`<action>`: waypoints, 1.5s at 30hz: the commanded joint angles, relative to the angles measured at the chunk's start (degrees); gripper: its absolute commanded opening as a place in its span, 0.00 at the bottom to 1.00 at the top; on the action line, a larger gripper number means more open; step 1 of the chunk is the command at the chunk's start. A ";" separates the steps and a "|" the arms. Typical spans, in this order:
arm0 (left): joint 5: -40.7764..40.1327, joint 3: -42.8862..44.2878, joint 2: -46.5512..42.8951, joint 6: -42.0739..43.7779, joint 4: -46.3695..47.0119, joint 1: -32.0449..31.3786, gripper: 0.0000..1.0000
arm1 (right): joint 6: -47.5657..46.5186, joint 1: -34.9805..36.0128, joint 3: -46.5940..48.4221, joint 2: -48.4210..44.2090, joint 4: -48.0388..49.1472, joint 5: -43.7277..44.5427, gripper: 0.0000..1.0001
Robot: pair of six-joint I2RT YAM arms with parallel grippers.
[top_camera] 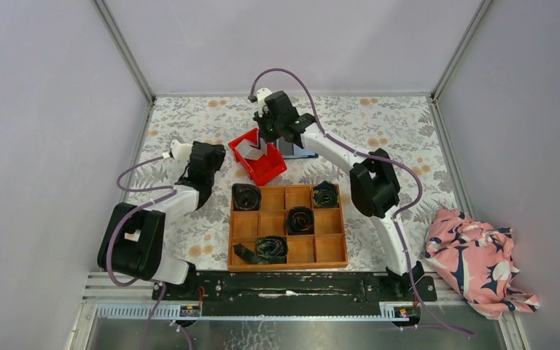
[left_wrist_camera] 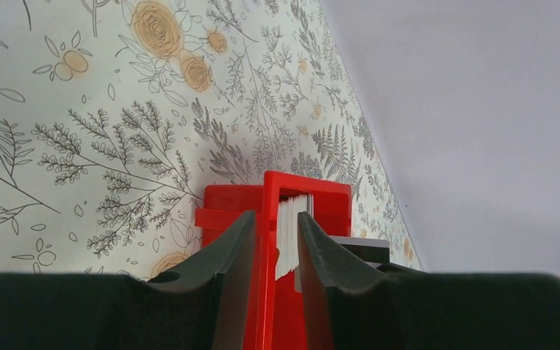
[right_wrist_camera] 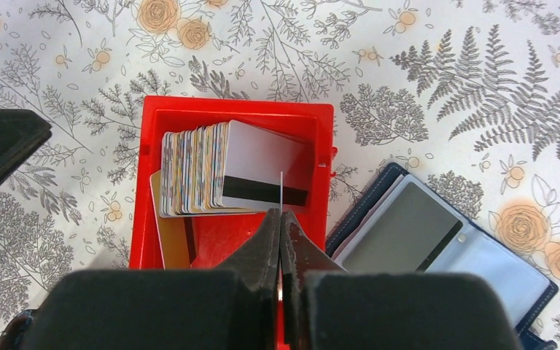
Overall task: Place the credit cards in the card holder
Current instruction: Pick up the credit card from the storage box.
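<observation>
**Clenching on 1 pale card [right_wrist_camera: 281,191] over the red bin [right_wrist_camera: 237,109]**

The right gripper [right_wrist_camera: 280,219] is pressing its 2 fingers flat together on the pale card, which is sticking straight out from the fingertips. Just beyond it, the credit cards [right_wrist_camera: 197,171] are leaning in a fanned stack inside the red bin. 1 orange-tan card [right_wrist_camera: 166,237] is lying on the bin floor, partly under that stack. The card holder [right_wrist_camera: 437,244] is lying open on the table [right_wrist_camera: 445,87] just right of the bin, pale pockets facing up.

The pale card is showing only its thin edge, so its face is not showing. The wrist body is cutting off the card holder's near corner. From above, the right gripper is covering its own fingertips and part of the card holder.

The left gripper [left_wrist_camera: 275,219] is reaching toward the bin's near wall with its 2 fingers parted, on the bin's left side. The left arm is sitting folded at the elbow close to its base, forearm pointing toward the bin. The right arm is reaching far across the table past the wooden tray [top_camera: 327,248], wrist pointing down over the bin.
</observation>
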 commanded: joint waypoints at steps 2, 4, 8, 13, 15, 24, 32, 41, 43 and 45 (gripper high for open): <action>-0.71 2.70 -3.74 5.45 -2.76 -0.63 0.35 | -1.59 0.88 -1.90 -7.42 5.14 2.92 0.00; 1.96 3.42 -4.35 6.64 -1.63 -0.62 0.36 | -1.70 0.88 -3.34 -9.30 5.63 3.19 0.00; 11.14 4.50 -4.32 10.92 4.83 -0.70 0.36 | -1.49 0.81 -7.37 -14.60 5.55 2.60 0.00; 26.36 2.42 -2.32 15.18 18.17 -0.72 0.40 | 0.50 -0.35 -14.84 -23.58 2.95 -2.33 0.00; 32.76 1.72 -0.90 15.49 24.83 -0.79 0.41 | 1.85 -1.83 -18.84 -27.16 2.40 -6.25 0.00; 54.94 3.13 9.01 13.16 44.20 -3.44 0.47 | 9.93 -8.03 -37.84 -40.66 5.16 -22.36 0.00; 70.59 8.52 18.85 6.05 58.42 -5.02 0.48 | 15.18 -13.07 -46.17 -44.20 9.49 -32.33 0.00; 74.53 8.95 17.68 16.99 43.08 -5.76 0.48 | 17.80 -15.29 -48.12 -44.72 12.71 -37.04 0.00; 75.24 9.09 17.52 19.03 39.97 -6.06 0.47 | 18.49 -15.45 -48.16 -44.32 13.49 -37.79 0.00; 76.06 9.59 17.72 20.38 37.97 -6.41 0.47 | 18.88 -15.60 -47.95 -43.76 13.97 -38.79 0.00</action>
